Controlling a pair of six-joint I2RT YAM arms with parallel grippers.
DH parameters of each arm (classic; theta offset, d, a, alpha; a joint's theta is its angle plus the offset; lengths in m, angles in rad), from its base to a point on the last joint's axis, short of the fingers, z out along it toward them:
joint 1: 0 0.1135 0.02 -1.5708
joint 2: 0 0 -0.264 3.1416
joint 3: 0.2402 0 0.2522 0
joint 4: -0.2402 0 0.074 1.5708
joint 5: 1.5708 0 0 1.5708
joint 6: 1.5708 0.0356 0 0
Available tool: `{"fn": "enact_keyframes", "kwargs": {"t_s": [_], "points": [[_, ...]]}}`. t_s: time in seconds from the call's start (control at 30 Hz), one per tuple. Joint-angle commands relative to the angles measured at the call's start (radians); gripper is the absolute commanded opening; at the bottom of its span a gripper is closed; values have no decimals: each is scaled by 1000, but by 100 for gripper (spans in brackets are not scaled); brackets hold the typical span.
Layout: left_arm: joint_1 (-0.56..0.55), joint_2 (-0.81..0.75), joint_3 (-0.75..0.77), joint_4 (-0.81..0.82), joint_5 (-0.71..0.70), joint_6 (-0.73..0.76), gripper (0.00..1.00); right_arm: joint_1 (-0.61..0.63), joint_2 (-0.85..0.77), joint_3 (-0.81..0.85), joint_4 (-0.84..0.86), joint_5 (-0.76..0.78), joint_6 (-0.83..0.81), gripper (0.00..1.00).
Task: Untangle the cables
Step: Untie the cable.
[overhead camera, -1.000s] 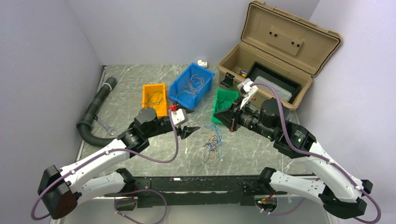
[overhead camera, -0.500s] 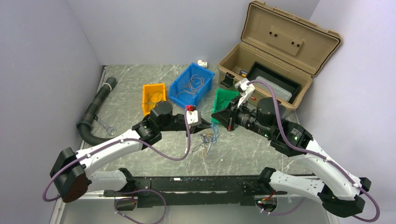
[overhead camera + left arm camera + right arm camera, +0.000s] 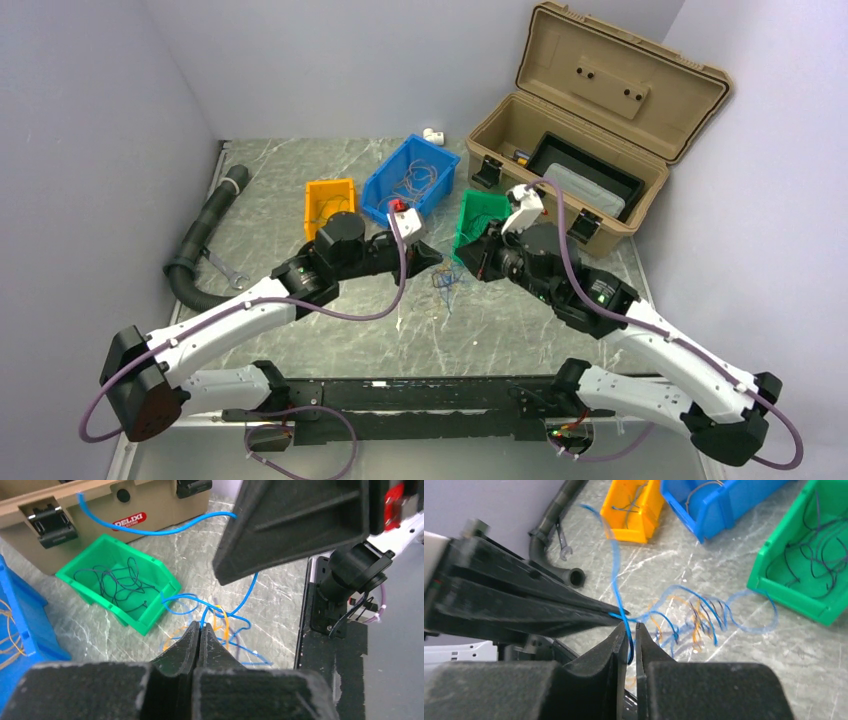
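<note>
The cables [image 3: 445, 283] are a small tangle of thin blue, orange and dark wires hanging above the marble table, between my two grippers. My left gripper [image 3: 437, 262] is shut, pinching a blue wire [image 3: 165, 530] at its tips [image 3: 200, 626]; that wire arcs up past the right arm. The tangle [image 3: 227, 630] hangs just beyond the tips. My right gripper [image 3: 463, 257] faces the left one. In the right wrist view its jaws [image 3: 628, 626] stand slightly apart, with a blue wire [image 3: 614, 575] running loosely through the narrow gap. The tangle [image 3: 694, 615] is behind.
A green bin [image 3: 470, 205] with dark wires sits just behind the grippers. A blue bin [image 3: 385, 205] and an orange bin [image 3: 330, 190] hold more wires. An open tan toolbox [image 3: 600, 100] stands back right. A black hose [image 3: 205, 230] and a wrench [image 3: 225, 270] lie at the left.
The left arm swung right to the tangle and shut on a blue wire. The right gripper came closer and its jaws parted slightly. The tangle shifted toward the bins.
</note>
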Motion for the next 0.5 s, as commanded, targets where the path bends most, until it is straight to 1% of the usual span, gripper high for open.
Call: {"fn": "enact_keyframes", "kwargs": {"t_s": [0.0,0.13,0.2,0.27,0.3,0.33,0.37,0.4,0.47], "points": [[3,-14,70,-135,-30,-63,0,-1,-82,-68,72,83,92,15],[3,-22,7,-69,-30,-38,0,-2,-75,-152,127,72,-1,13],[1,-16,28,-92,-30,-15,0,-2,-75,-197,124,113,33,13],[2,-9,73,-159,-34,-23,0,-2,-71,-220,72,145,80,15],[2,-12,91,-185,-23,-25,0,-1,-70,-225,47,147,77,20],[3,-19,97,-190,-24,-32,0,-1,-73,-236,47,132,53,28],[3,-25,97,-179,-26,-50,0,-1,-80,-247,47,117,37,38],[4,-26,107,-194,-21,-54,0,-2,-86,-243,30,121,35,52],[5,-19,140,-240,-10,-60,0,-2,-111,-245,18,94,11,68]]}}
